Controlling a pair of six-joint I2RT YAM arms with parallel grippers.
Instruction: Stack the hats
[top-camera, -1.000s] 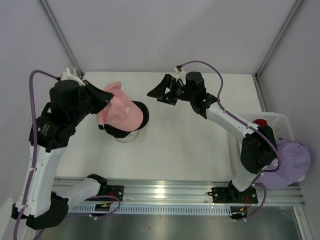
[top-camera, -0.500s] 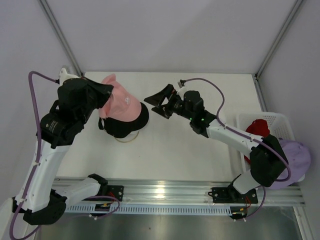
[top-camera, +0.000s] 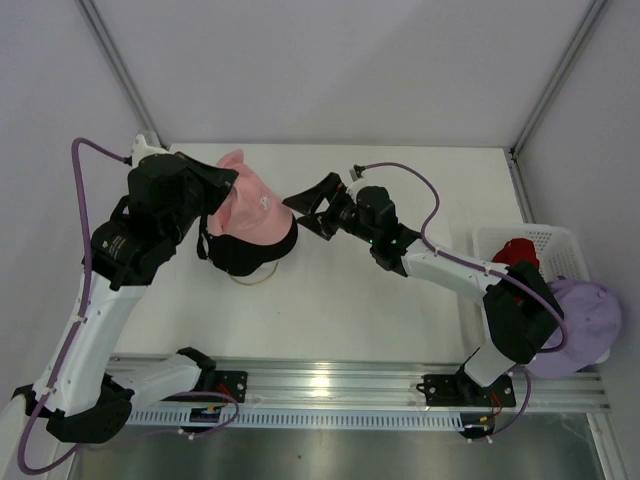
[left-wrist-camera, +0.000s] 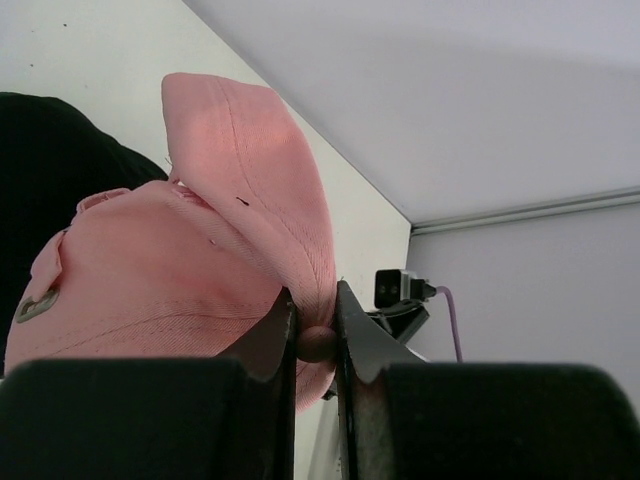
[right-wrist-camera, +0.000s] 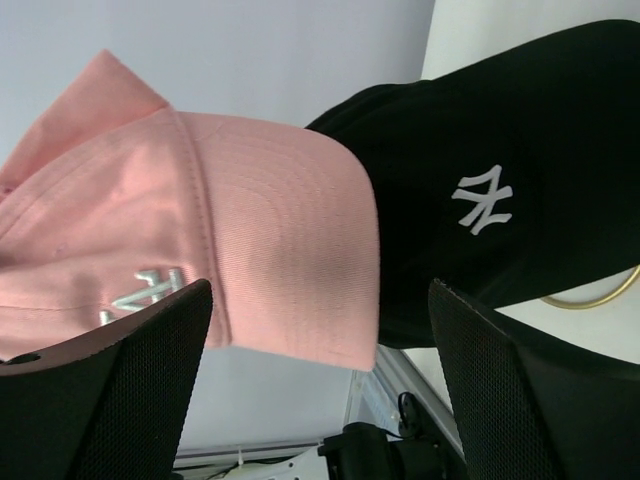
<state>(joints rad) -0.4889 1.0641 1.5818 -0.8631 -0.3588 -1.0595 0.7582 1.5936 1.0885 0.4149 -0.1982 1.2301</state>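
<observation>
My left gripper (top-camera: 222, 192) is shut on the crown of the pink hat (top-camera: 252, 207); in the left wrist view the fingers (left-wrist-camera: 283, 318) pinch its top button and fabric (left-wrist-camera: 190, 270). The pink hat rests over a black hat with a white logo (top-camera: 248, 255), which sits on the gold wire stand (top-camera: 252, 279). My right gripper (top-camera: 302, 208) is open just right of the hats, its jaws wide on either side of the pink brim (right-wrist-camera: 285, 265) without touching it. The black hat's logo (right-wrist-camera: 483, 198) shows in the right wrist view. A red hat (top-camera: 514, 250) and a lavender hat (top-camera: 585, 318) are at the right.
A white mesh basket (top-camera: 548, 238) holding the red hat stands at the table's right edge, with the lavender hat hanging over its near side. The gold stand's ring (right-wrist-camera: 600, 291) shows under the black hat. Grey walls enclose the table at the back and sides.
My left arm has shifted the pink hat slightly, still over the black hat. My right gripper has moved left and nearer, up to the pink brim, staying open.
</observation>
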